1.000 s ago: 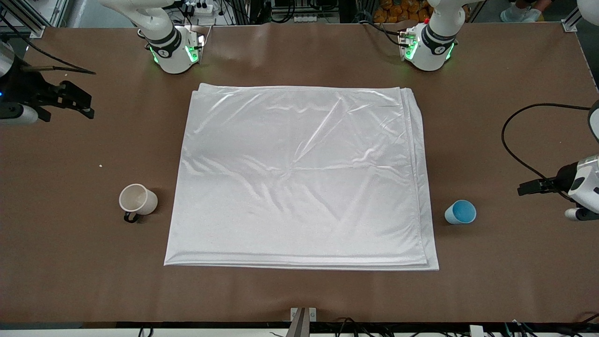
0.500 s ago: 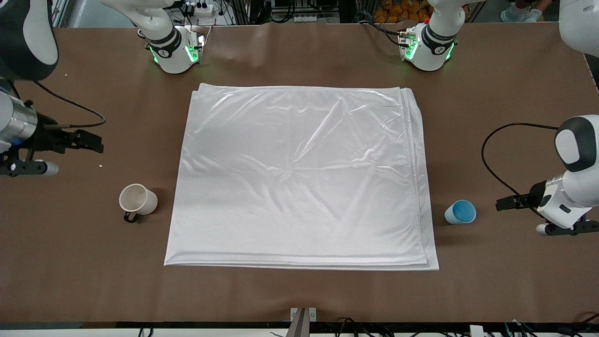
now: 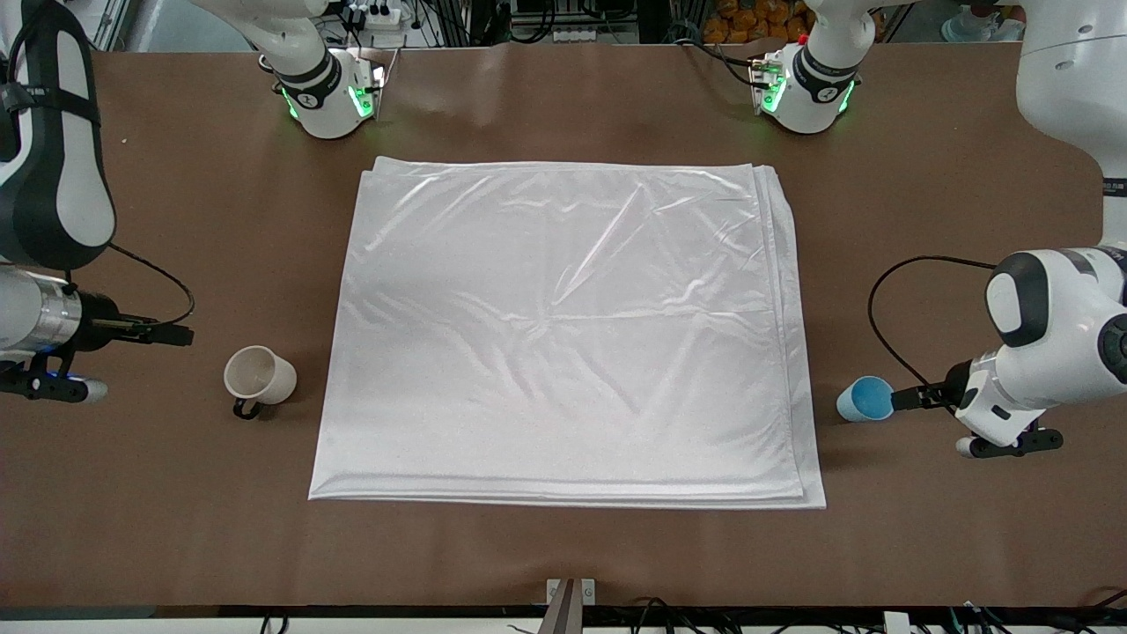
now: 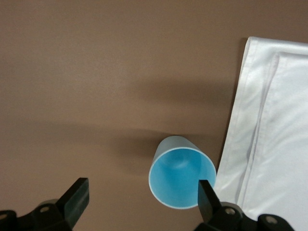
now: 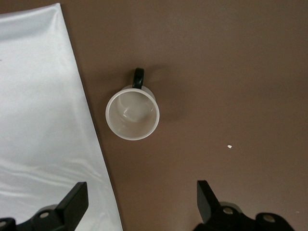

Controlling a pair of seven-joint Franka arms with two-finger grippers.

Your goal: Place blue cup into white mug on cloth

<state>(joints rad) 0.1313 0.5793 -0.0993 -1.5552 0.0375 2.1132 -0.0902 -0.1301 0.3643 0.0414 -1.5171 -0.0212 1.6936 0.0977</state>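
1. Since the earlier front frames, both arms have come down toward the cups: the left gripper [image 3: 911,398] has moved lower in the frame until it appears just beside the blue cup [image 3: 865,398], and the right gripper [image 3: 172,335] has moved down the left edge of the frame toward the white mug [image 3: 259,376]. Cups and cloth [image 3: 563,335] have not shifted.
2. Left gripper: at the right side of the front frame, well above the table [image 3: 563,546], its tips still higher than the cup and only appearing to meet its rim on the side away from the cloth. In the left wrist view its fingers [image 4: 74,197] are spread wide apart, and one fingertip overlaps the cup's rim; it is above the cup, not touching it.
3. Blue cup [image 4: 182,177]: upright on the bare table, lower right of the front frame, just beside the cloth's layered edge [image 4: 250,144] and not on it.
4. Right gripper: at the left edge of the front frame, over bare table near the mug but apart from it. In the right wrist view its fingers [image 5: 76,202] are spread wide apart and hold nothing.
5. White mug [image 5: 132,112]: upright on the bare table, lower left of the front frame, near the cloth's edge [image 5: 72,96], black handle toward the front camera.
6. Cloth: flat at frame centre, lightly wrinkled, with nothing on it.
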